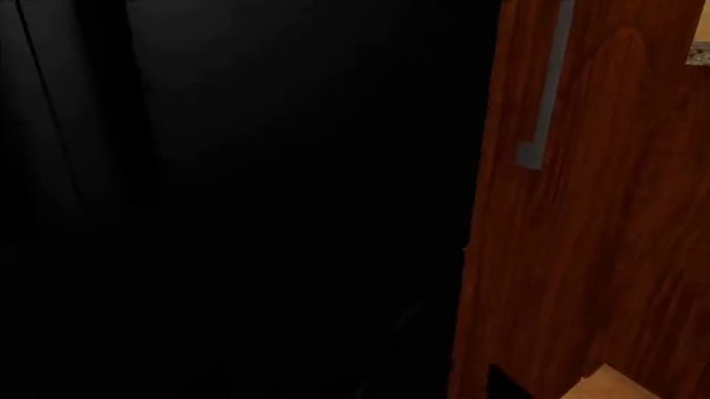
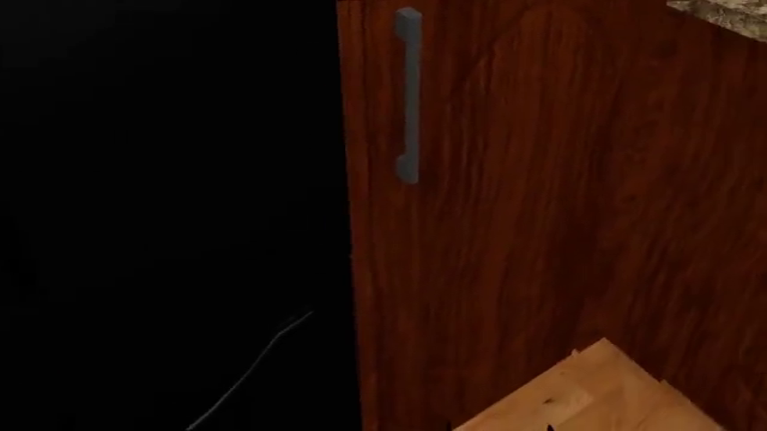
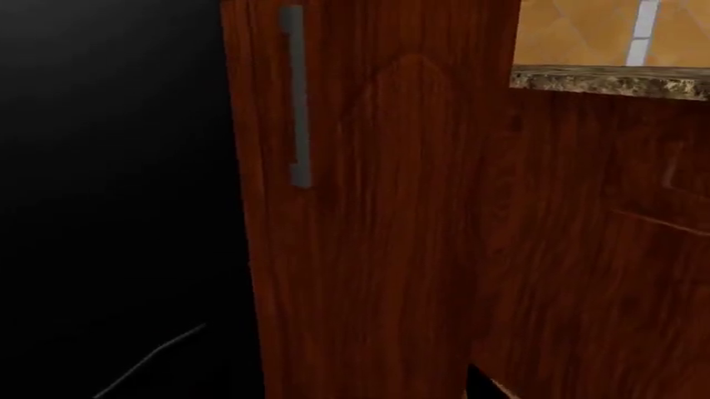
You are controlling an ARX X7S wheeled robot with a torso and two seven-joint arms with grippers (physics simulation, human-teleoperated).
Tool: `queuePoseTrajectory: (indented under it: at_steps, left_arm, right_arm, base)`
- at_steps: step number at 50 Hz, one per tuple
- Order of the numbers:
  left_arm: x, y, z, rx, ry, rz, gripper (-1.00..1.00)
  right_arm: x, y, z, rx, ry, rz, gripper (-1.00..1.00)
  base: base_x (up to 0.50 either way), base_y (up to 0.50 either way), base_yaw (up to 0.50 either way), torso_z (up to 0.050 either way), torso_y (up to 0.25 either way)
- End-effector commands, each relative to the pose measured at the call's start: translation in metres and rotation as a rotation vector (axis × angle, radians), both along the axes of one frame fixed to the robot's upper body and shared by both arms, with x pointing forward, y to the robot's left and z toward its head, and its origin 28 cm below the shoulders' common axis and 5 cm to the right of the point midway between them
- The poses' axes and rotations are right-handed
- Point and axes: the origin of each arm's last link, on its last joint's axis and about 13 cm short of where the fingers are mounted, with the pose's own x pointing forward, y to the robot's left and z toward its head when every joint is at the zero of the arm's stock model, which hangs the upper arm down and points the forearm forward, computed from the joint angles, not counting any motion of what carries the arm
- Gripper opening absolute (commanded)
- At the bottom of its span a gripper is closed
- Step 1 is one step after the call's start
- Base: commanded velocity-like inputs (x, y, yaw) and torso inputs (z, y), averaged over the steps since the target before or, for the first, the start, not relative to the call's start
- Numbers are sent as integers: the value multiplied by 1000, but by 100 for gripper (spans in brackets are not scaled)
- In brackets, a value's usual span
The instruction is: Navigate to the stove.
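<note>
The stove is out of view in all three views. The dark tips of the gripper fingers just show at the bottom edge of the wrist views. What fills the head view is a tall dark-red wooden cabinet door (image 2: 540, 206) with a grey bar handle (image 2: 409, 94), very close in front. The same cabinet door (image 3: 367, 216) and handle (image 3: 295, 96) show in the right wrist view, and the door (image 1: 588, 216) with its handle (image 1: 546, 91) in the left wrist view.
A large black surface (image 2: 168, 215) stands to the left of the cabinet, also seen as a black surface (image 1: 233, 191) from the left wrist. A speckled stone countertop edge (image 3: 610, 81) with orange wall tiles (image 3: 577, 29) lies right of the cabinet. Light wooden floor (image 2: 599, 395) shows below.
</note>
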Motion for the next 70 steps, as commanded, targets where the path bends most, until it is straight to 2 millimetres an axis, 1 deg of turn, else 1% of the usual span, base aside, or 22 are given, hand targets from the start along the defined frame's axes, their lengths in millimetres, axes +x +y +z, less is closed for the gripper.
queuePoseTrajectory:
  at_steps: [1, 70]
  left_arm:
    - [0, 0, 0, -13, -33, -29, 100]
    - [0, 0, 2, -20, -30, -35, 100]
  right_arm:
    - [2, -1, 1, -1, -5, -5, 100]
    - [2, -2, 1, -2, 0, -18, 100]
  base:
    - [0, 0, -500, 0, 0]
    - [0, 0, -500, 0, 0]
